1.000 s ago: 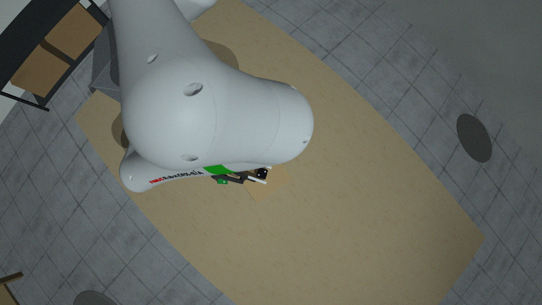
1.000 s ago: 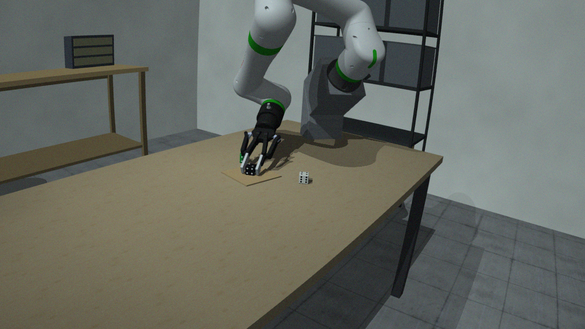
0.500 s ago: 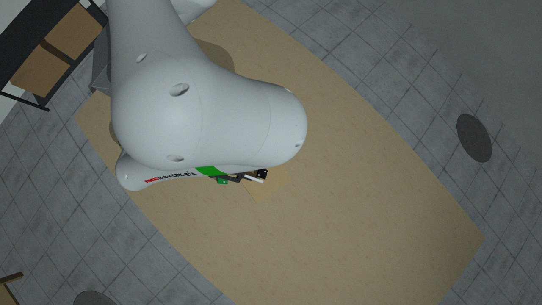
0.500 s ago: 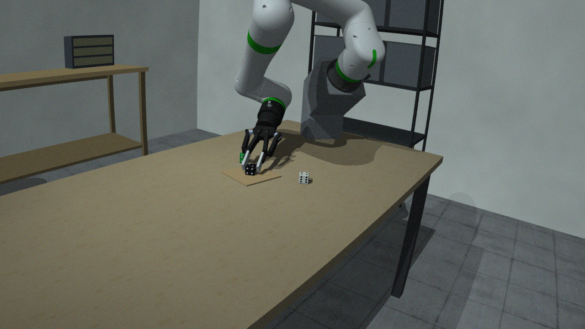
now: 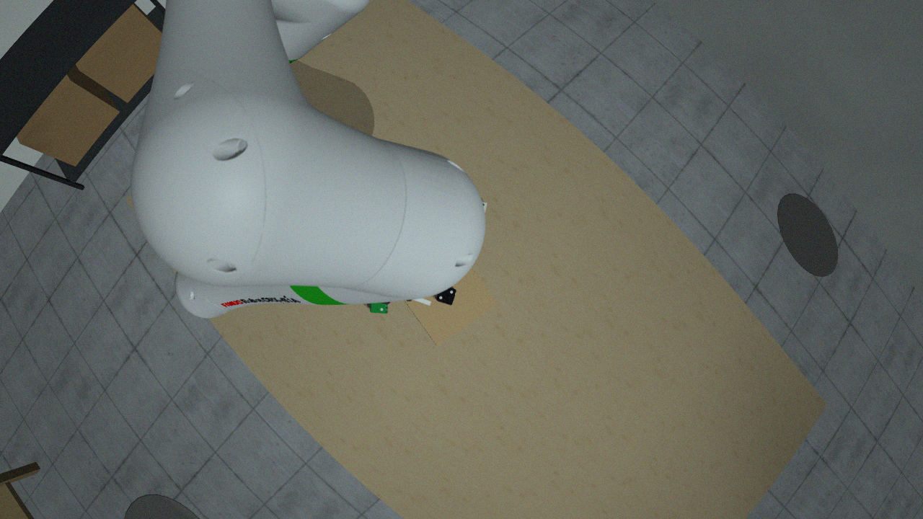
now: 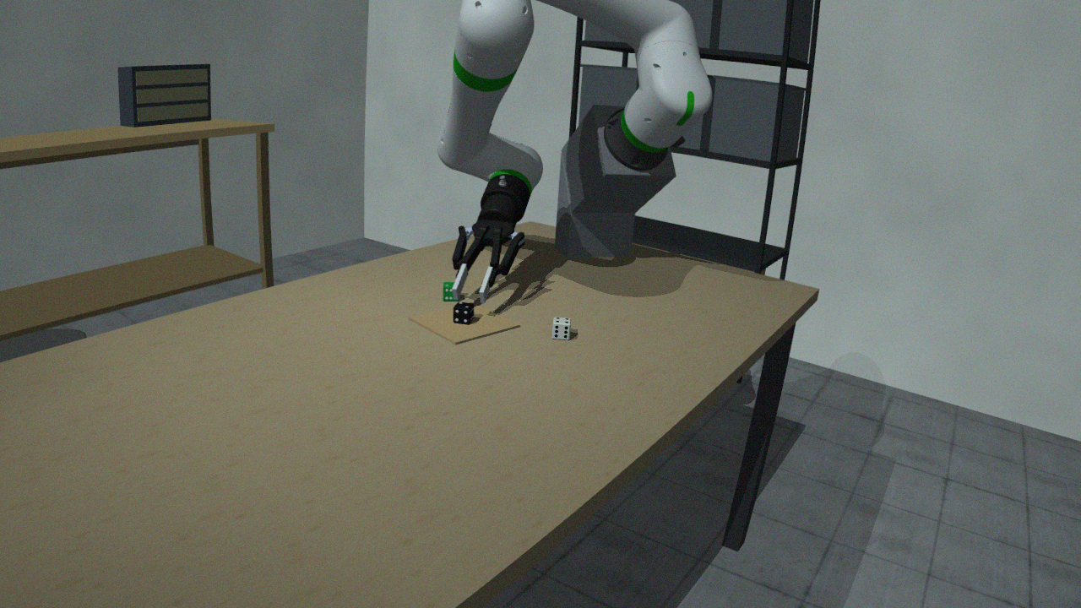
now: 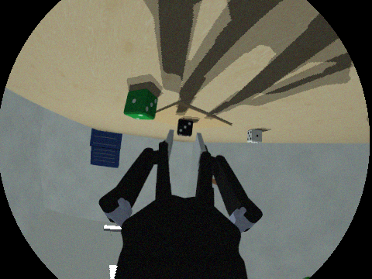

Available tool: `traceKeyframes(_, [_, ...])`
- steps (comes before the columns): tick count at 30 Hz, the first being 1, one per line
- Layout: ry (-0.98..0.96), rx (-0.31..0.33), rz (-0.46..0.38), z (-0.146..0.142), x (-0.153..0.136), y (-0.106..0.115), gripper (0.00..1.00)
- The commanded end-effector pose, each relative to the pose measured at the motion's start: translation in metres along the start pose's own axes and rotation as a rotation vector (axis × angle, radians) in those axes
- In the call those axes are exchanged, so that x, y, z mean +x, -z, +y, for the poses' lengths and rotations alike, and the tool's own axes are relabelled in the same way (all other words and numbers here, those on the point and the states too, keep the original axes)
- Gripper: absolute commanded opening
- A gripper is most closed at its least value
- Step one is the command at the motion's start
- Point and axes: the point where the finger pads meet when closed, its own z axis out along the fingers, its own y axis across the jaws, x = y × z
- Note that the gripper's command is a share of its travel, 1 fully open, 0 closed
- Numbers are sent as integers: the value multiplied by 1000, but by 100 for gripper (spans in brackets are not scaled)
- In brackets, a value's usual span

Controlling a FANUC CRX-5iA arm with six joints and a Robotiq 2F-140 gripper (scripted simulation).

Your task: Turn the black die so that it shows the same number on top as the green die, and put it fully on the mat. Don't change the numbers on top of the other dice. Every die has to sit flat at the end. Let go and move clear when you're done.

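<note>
While the long wooden table stretches well past everything on it, the action sits near its far end, close to the arm's grey pedestal. Broad bare wood lies toward the near and right edges, so room for moving is generous on those sides; toward the pedestal it is tighter. One white arm bends down from above, and in the top view its bulk hides much of the table's far part. One thin tan mat lies flat on the wood, its edges well inside the table's. One gripper hangs tilted above the mat's far side, fingers parted a modest way with nothing between them, tips clear of the dice. Three dice show, one of each colour. The black die sits flat on the mat, inside its edges, just below and in front of the fingertips. The green die rests on bare wood just beyond the mat, beside the gripper. The white die stands apart to the right, off the mat.
</note>
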Motion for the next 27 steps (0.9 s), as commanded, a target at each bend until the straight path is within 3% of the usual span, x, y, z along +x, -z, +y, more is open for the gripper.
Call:
traceKeyframes(1, [0, 0, 0, 0, 0, 1, 28])
traceKeyframes(21, [0, 0, 0, 0, -50, 27, 28])
traceKeyframes(27, [0, 0, 1, 0, -53, 29, 28])
